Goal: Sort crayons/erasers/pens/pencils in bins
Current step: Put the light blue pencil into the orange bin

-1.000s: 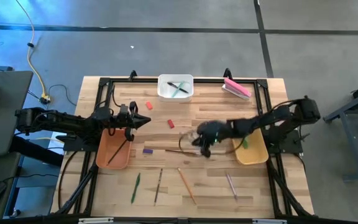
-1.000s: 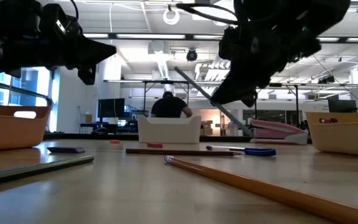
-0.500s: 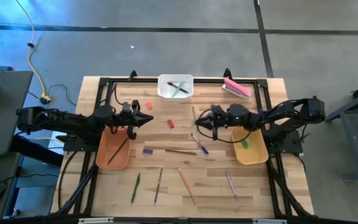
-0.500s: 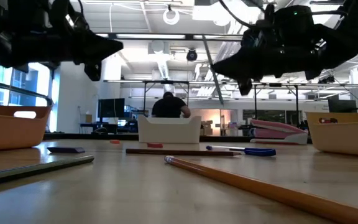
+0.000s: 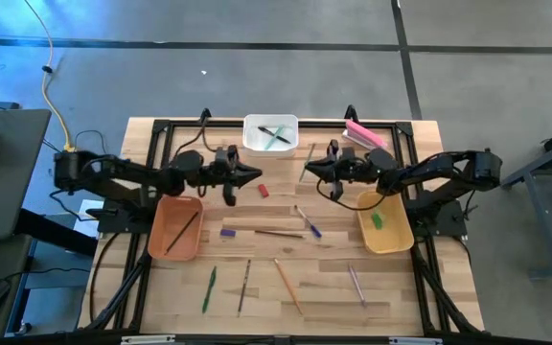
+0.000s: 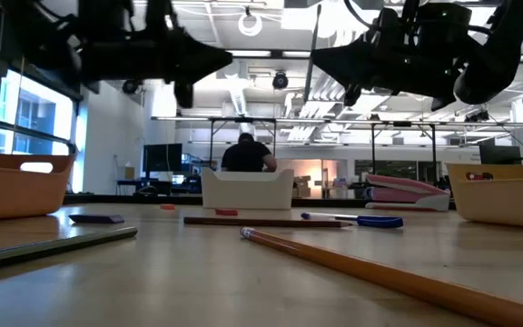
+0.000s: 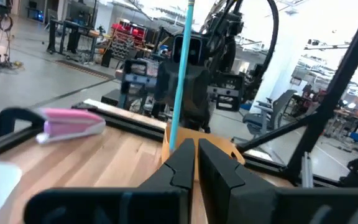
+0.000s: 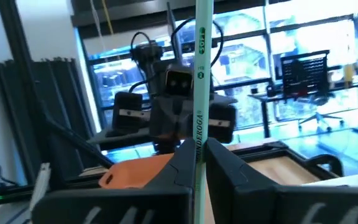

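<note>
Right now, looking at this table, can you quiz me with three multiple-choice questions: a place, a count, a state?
1. Where is the pink block?
A) right of the white bin, at the table's far edge
B) in the yellow bin
C) in a gripper
2. How many sticks lie in the orange bin?
A) none
B) one
C) four
3. The right gripper is:
A) open
B) shut on a crayon
C) shut on a pencil
Answers: 1 A, it lies by the far rail; 2 B, a single stick crosses it; 3 C, its fingers clamp the pale green pencil. The left gripper is moving mid-table.
</note>
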Motion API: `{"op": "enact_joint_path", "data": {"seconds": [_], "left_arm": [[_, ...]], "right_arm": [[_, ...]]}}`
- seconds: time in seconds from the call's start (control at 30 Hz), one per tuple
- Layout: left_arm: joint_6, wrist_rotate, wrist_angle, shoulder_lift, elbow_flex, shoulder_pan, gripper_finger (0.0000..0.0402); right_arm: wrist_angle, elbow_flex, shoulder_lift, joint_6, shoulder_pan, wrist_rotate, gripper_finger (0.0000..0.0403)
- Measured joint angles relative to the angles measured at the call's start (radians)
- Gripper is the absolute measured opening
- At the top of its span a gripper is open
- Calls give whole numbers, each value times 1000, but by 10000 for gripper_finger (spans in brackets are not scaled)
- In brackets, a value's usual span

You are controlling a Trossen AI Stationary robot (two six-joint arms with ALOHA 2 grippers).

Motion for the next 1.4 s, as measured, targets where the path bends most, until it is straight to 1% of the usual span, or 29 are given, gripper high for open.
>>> {"op": "enact_joint_path", "data": {"seconds": [0.07,0.2,0.37,0.47,0.6,0.73,0.87,0.97,1.07,1.4], "left_arm": [[12,1,1,36,55,0,27],[40,13,-23,93,178,0,58],[73,62,-179,155,350,-1,98],[73,61,-266,204,441,-5,120],[73,61,-301,266,526,-12,142],[74,61,-308,306,568,-14,155],[90,61,-310,330,591,-17,157],[92,70,-303,337,607,-20,149],[92,90,-316,342,616,-20,135],[118,92,-331,342,622,-24,80]], "right_arm": [[7,0,0,17,-14,-32,5],[16,0,12,20,-16,-41,5],[52,0,43,44,-16,-41,5],[52,0,50,45,-15,-42,5],[52,0,50,42,-10,-41,5],[53,0,50,28,5,-42,5],[59,1,50,28,7,-42,5],[59,1,50,29,7,-48,5],[59,1,50,28,12,-57,5],[59,1,50,17,24,-57,5]]}}
